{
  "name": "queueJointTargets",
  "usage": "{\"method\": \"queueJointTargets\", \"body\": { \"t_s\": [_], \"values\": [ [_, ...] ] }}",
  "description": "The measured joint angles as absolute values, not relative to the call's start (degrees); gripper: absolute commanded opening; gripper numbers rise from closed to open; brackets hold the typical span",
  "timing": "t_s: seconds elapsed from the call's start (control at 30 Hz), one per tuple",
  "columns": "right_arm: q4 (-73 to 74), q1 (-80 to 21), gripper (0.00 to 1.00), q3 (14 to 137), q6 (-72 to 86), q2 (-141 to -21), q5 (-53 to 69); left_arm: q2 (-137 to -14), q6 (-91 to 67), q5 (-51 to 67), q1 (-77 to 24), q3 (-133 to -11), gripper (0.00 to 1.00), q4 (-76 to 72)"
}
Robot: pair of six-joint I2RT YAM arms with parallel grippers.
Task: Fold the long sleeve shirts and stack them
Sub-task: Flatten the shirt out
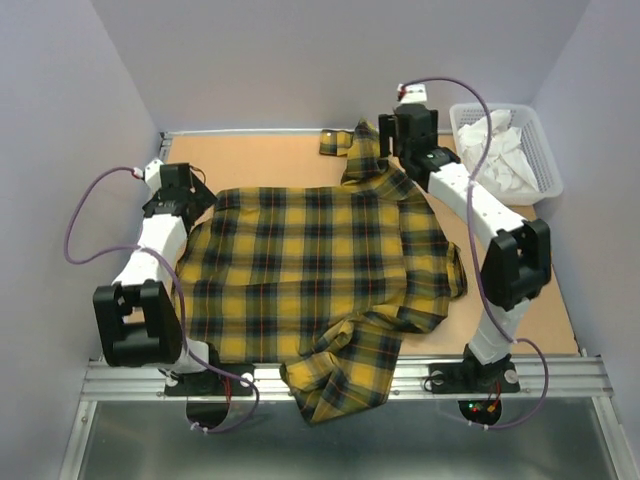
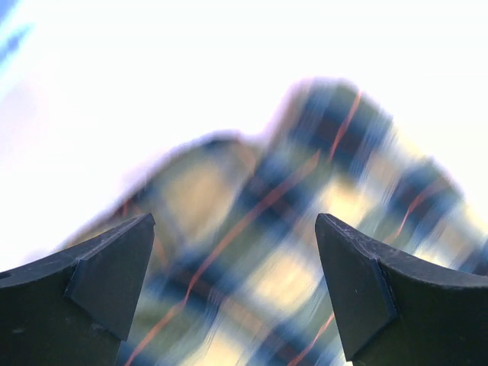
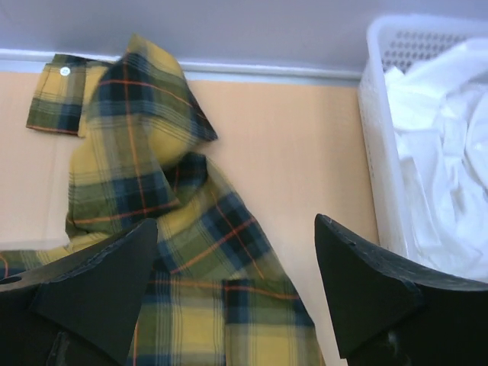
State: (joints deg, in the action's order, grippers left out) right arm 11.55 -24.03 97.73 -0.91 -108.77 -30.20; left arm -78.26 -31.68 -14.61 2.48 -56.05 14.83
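Right wrist: plaid shirt (image 3: pixel 145 145) sleeve just below spread right gripper (image 3: pixel 236 225)

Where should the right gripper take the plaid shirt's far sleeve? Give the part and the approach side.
Probably the cuff: it lies flat on the table, sticking out past the humped sleeve. Bring the open right gripper down from above, jaws across its free edge.
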Motion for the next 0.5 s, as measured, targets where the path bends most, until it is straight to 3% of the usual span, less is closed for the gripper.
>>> {"method": "queueJointTargets", "body": {
  "t_s": [0.17, 0.5],
  "values": [
    [15.31, -18.87, 0.86, 85.76, 8.19, -98.54, -24.08, -89.73, -32.69, -14.72, 4.84, -68.62, 0.97, 15.84],
    [20.73, -14.96, 0.85, 72.86, 19.92, -96.88, -15.00, -113.60, -36.97, -13.37, 4.82, -90.11, 0.91, 22.15]
  ]
}}
